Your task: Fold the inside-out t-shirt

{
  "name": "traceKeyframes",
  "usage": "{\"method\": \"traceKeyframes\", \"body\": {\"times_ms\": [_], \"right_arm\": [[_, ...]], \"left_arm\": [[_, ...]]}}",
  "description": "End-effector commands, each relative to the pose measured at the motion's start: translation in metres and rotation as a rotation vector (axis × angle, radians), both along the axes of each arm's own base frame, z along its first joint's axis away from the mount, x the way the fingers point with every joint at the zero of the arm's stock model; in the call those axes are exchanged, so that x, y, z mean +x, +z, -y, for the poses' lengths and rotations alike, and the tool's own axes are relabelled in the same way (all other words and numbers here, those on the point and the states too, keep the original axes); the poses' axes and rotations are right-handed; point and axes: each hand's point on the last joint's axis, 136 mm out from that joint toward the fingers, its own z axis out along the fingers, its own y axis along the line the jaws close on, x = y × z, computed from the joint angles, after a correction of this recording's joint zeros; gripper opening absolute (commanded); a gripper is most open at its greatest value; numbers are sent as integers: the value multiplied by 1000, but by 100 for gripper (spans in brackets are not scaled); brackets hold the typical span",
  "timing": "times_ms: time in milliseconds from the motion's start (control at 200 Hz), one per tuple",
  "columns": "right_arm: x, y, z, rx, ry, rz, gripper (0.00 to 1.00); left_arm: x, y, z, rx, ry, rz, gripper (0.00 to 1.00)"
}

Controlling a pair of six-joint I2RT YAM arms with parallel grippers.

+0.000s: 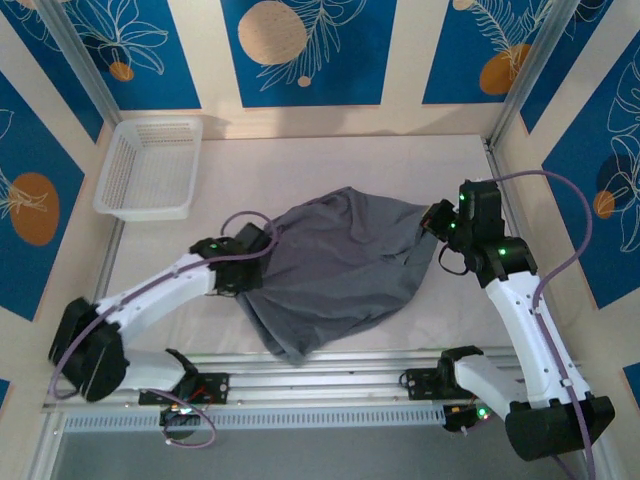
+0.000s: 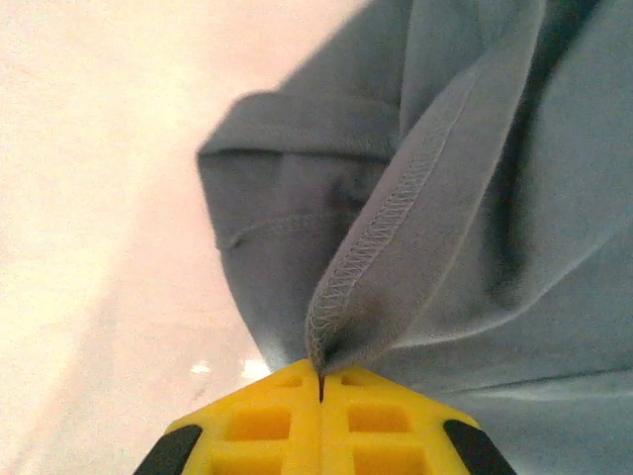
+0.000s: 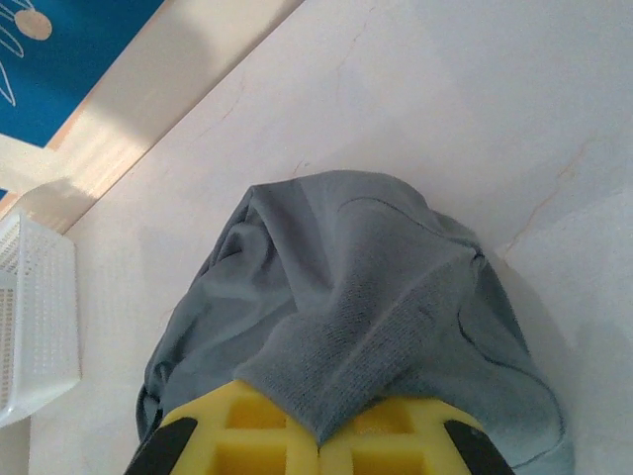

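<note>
The inside-out t-shirt (image 1: 340,265) lies bunched on the table (image 1: 330,160) between both arms, its near edge close to the front rail (image 1: 330,378), with open surface beyond. The left gripper (image 2: 321,381) pinches a stitched hem — the right gripper (image 3: 318,440), ribbed fabric. The white basket (image 1: 150,168) sits far left, apart — mesh floor visible.

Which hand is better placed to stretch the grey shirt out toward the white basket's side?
Probably the left hand: it pinches a stitched hem of the plain slate-grey cotton t-shirt on the side nearer the white plastic mesh basket. The right hand grips the opposite edge.
</note>
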Motion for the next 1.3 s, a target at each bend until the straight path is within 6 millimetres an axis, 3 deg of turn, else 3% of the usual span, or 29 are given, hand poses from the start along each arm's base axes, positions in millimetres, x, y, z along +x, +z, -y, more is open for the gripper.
{"method": "traceKeyframes", "body": {"times_ms": [0,70,220,405,655,950,1210,1295], "right_arm": [[-3,9,14,10,-65,36,0],[-2,7,16,33,-75,42,0],[-4,-2,9,78,-55,15,0],[-6,-3,8,82,-46,17,0],[-3,-5,4,101,-37,13,0],[-4,-4,3,83,-23,11,0],[-6,-3,2,106,-25,18,0],[-6,-2,3,103,-28,21,0]], "left_arm": [[10,17,-9,-85,8,114,0],[11,7,-12,-117,25,127,0],[-6,-39,-45,58,117,-29,19],[-17,-46,-63,134,151,-109,30],[-24,-43,-36,-14,127,-165,34],[1,-25,-15,-144,179,-109,40],[-3,-56,-31,-111,220,-224,41],[-6,-63,-35,-141,240,-240,36]]}}
